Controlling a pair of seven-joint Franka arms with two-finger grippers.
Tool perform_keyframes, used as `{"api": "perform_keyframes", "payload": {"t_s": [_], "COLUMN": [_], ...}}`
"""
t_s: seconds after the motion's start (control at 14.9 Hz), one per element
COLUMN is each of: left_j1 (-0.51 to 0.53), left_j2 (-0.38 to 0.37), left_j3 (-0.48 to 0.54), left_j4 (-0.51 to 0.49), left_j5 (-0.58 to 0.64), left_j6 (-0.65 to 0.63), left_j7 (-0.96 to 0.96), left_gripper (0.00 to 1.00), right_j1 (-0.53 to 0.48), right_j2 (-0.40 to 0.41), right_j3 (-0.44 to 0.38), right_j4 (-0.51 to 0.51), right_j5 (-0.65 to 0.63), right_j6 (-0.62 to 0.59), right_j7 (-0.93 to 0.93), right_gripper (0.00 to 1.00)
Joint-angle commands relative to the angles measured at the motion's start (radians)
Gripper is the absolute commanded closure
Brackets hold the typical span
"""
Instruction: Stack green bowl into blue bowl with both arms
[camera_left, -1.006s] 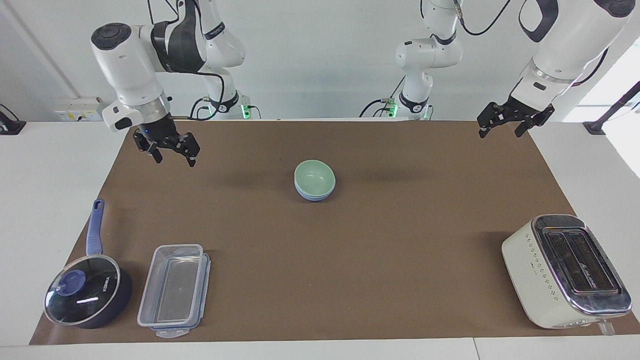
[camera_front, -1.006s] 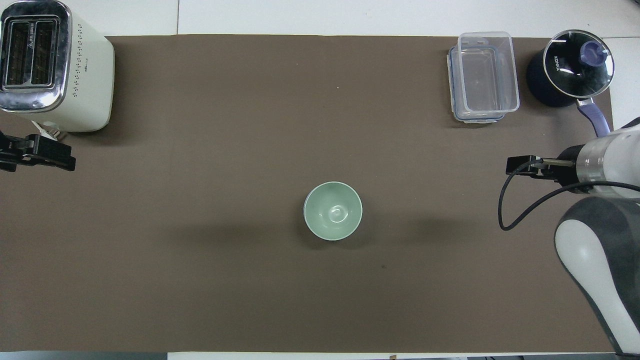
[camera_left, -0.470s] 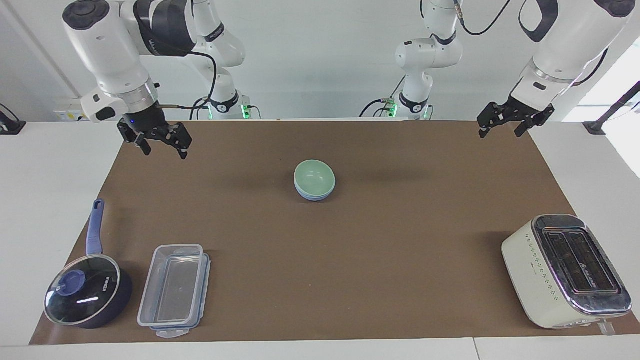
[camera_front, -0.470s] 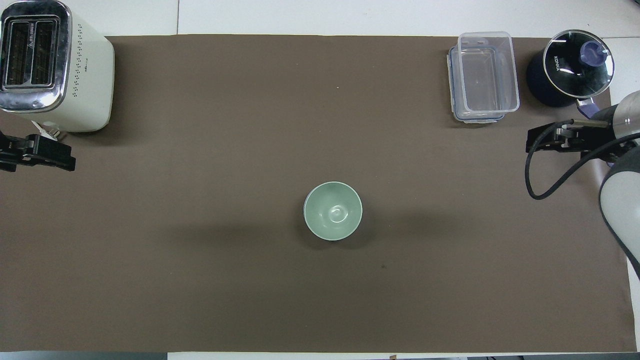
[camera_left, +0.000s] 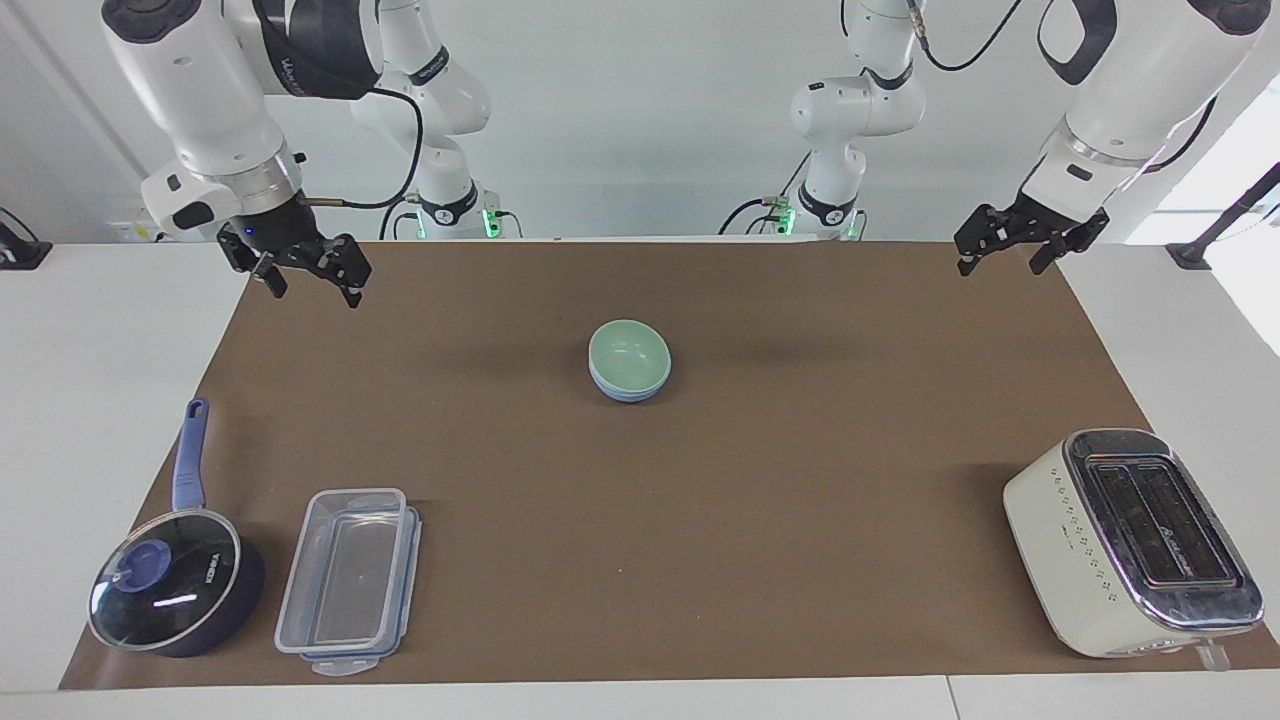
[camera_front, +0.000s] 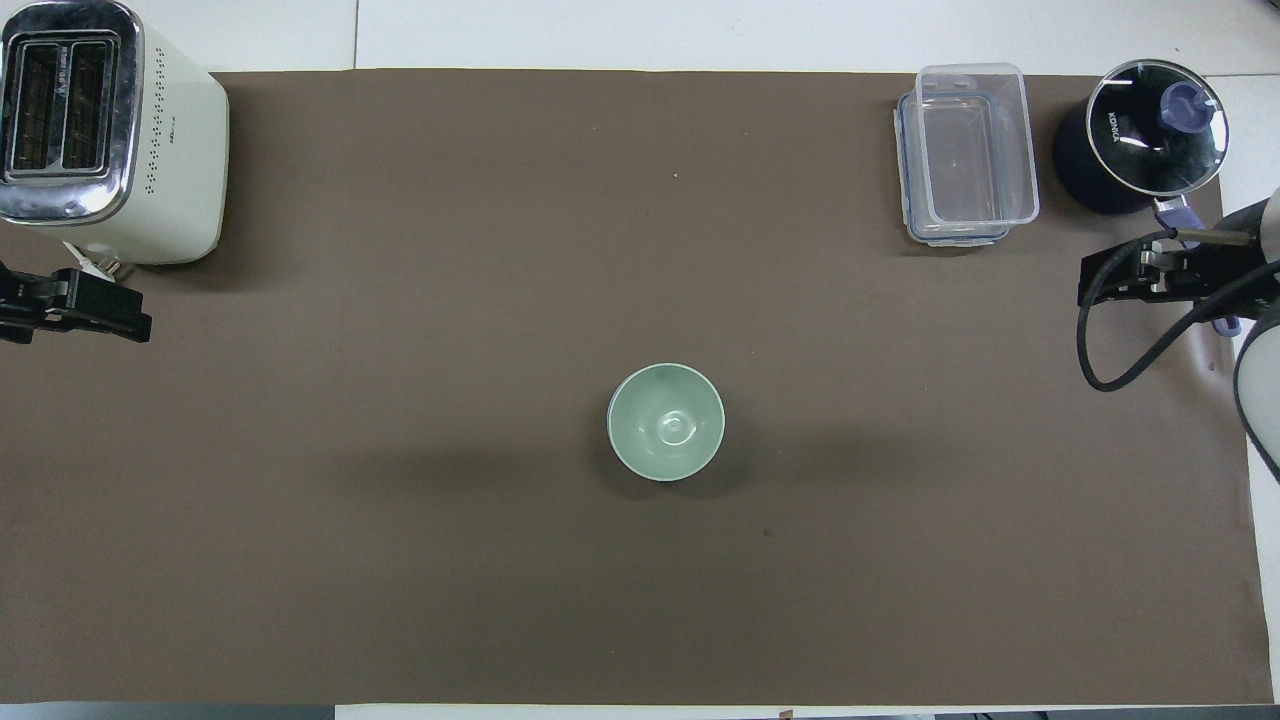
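You see the right gripper (camera_left: 308, 283) up over the right arm's end of the brown mat (camera_left: 800, 520), its claw wide and holding nothing. In the middle of the mat the green bowl (camera_left: 629, 353) sits inside the blue bowl (camera_left: 628, 393). The left gripper (camera_left: 1002, 262) hangs over the left arm's end, claw wide and holding nothing too. Both grippers are well apart from the bowls

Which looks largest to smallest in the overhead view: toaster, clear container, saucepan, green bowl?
1. Toaster, clearly largest.
2. Clear container and saucepan with its handle: too alike to rank.
3. Green bowl, smallest, nested in the blue bowl.
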Motion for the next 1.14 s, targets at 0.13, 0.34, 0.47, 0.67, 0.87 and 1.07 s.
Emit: {"api": "perform_keyframes", "payload": {"t_s": [0.13, 0.34, 0.47, 0.67, 0.87, 1.07], "left_j1": [0.002, 0.002, 0.002, 0.002, 0.002, 0.002], "left_j2": [-0.026, -0.024, -0.026, -0.026, -0.026, -0.024], "left_j3": [0.002, 0.002, 0.003, 0.002, 0.002, 0.002], "left_j4": [-0.032, -0.030, -0.030, -0.030, -0.030, -0.030], "left_j5": [-0.008, -0.008, -0.008, -0.008, -0.008, -0.008], "left_j6": [0.008, 0.008, 0.008, 0.008, 0.008, 0.008], "left_j7": [-0.006, -0.006, -0.006, -0.006, -0.006, -0.006], "left_gripper": [0.00, 0.00, 0.00, 0.00, 0.00, 0.00], "right_j1": [-0.013, -0.019, -0.020, -0.020, -0.019, -0.020], "right_j2": [-0.002, 0.007, 0.029, 0.032, 0.021, 0.019], "right_j3": [0.008, 0.008, 0.008, 0.008, 0.006, 0.008], "right_j4": [0.002, 0.056, 0.105, 0.110, 0.088, 0.082], "right_j5": [-0.008, -0.008, -0.011, -0.011, -0.006, -0.005], "right_j6": [0.003, -0.064, -0.105, -0.107, -0.104, -0.099], "right_j7": [-0.015, -0.015, -0.015, -0.013, -0.007, -0.004], "right_gripper": [0.00, 0.00, 0.00, 0.00, 0.00, 0.00]}}
